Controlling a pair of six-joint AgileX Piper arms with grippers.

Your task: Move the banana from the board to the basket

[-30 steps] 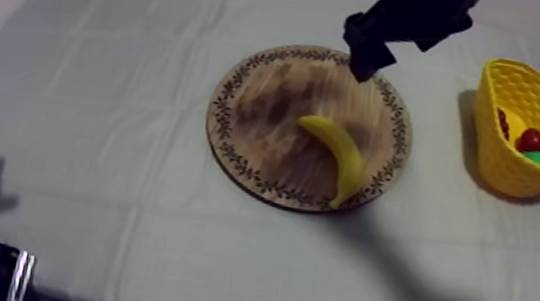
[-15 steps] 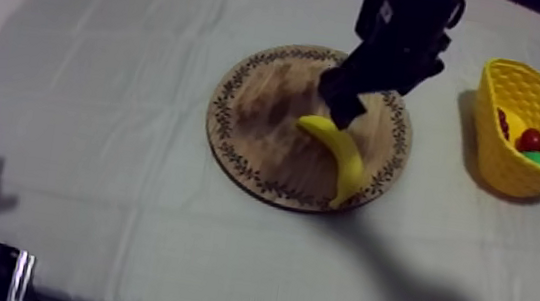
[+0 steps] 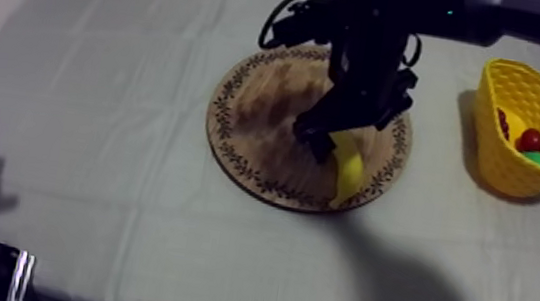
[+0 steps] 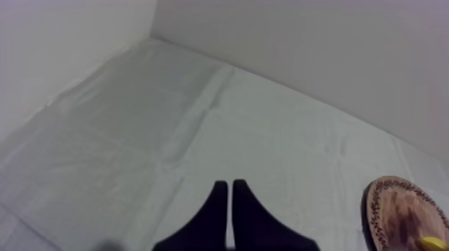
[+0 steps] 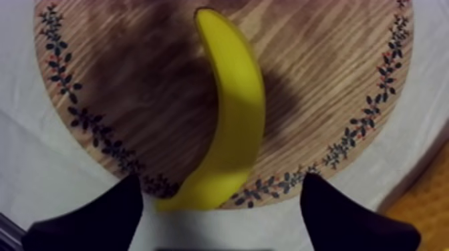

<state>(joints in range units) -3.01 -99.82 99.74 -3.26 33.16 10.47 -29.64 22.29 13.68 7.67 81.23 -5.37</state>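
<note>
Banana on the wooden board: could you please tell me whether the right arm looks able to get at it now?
Probably yes. The right gripper is open right above the banana, with a finger at each side of it, and nothing else lies on the wooden board between them.

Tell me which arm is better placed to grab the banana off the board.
Right. The right pincer, open, hangs over the banana on the wooden board, a finger at each side. The left pincer sits shut raised above the table at the left, far off.
</note>
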